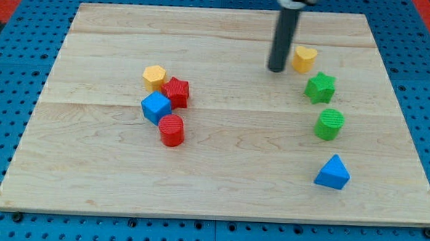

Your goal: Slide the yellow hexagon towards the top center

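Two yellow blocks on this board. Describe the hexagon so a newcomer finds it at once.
Start at the wooden board, then the four-block cluster on the view's left. The yellow hexagon sits at its top-left corner, touching the red star, above the blue cube. It is the cluster's only yellow block, far from my tip.

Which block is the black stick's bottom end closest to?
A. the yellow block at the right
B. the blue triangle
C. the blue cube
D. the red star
A: my tip sits just left of the yellow block near the view's top right, far from the others.
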